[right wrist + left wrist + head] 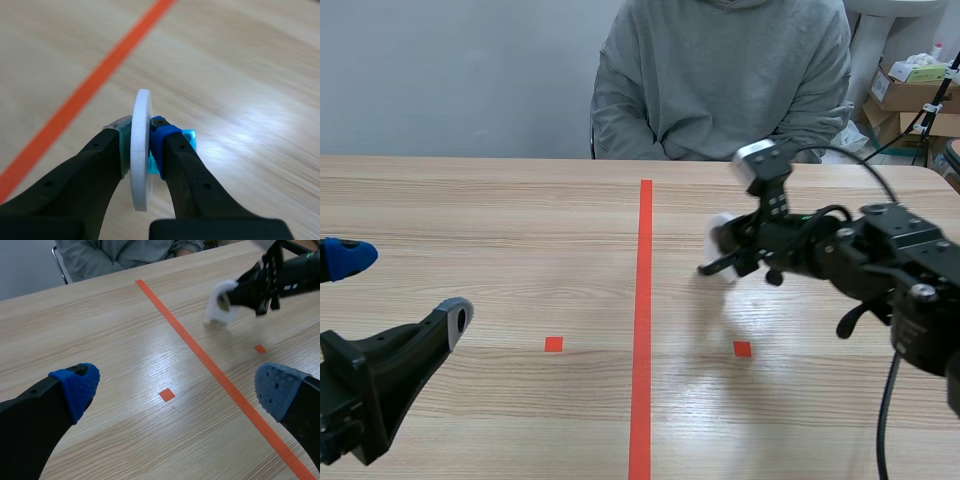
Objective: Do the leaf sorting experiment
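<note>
While the right tool grips a white disc right of centre, the left tool gapes wide; lowering it flat likely comes next

Black arms; end effector pads blue, dotted; black cable.

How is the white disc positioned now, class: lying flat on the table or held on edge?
Held on edge: the right tool is shut on the white disc, pinching its two flat faces.
</note>
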### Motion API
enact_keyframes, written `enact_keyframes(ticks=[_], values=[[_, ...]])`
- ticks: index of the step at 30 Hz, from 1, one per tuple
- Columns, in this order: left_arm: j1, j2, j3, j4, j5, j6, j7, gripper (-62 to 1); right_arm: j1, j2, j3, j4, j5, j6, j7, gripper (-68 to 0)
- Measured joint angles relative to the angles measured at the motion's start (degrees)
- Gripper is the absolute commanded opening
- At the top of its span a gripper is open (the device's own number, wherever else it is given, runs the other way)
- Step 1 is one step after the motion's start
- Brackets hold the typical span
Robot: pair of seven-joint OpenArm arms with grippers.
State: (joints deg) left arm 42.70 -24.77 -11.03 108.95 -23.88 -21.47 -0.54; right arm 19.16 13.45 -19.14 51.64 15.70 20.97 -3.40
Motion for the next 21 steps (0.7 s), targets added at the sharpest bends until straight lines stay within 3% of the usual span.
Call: enact_keyframes(ticks=[3,7,10,15,21], values=[[0.0,0.0,0.0,0.0,0.0,0.0,0.0,1.4,1.2,2.7,3.7,0.1,0.5,-4.5,-1.6,-66.0],[0.0,0.0,0.0,0.0,0.0,0.0,0.0,1.4,4.7,6.5,3.5,0.0,2.3,-10.5,-1.8,-66.0],[0.0,0.0,0.0,0.0,0.0,0.0,0.0,1.4,10.1,7.4,3.3,-3.3,2.8,-10.5,-1.6,-66.0],[0.0,0.0,0.0,0.0,0.0,0.0,0.0,1.4,20.2,5.7,2.9,-17.9,3.2,-10.5,0.6,-66.0],[0.0,0.0,0.0,0.0,0.0,0.0,0.0,1.4,24.3,1.8,2.9,-28.9,1.4,-11.1,0.9,-66.0]])
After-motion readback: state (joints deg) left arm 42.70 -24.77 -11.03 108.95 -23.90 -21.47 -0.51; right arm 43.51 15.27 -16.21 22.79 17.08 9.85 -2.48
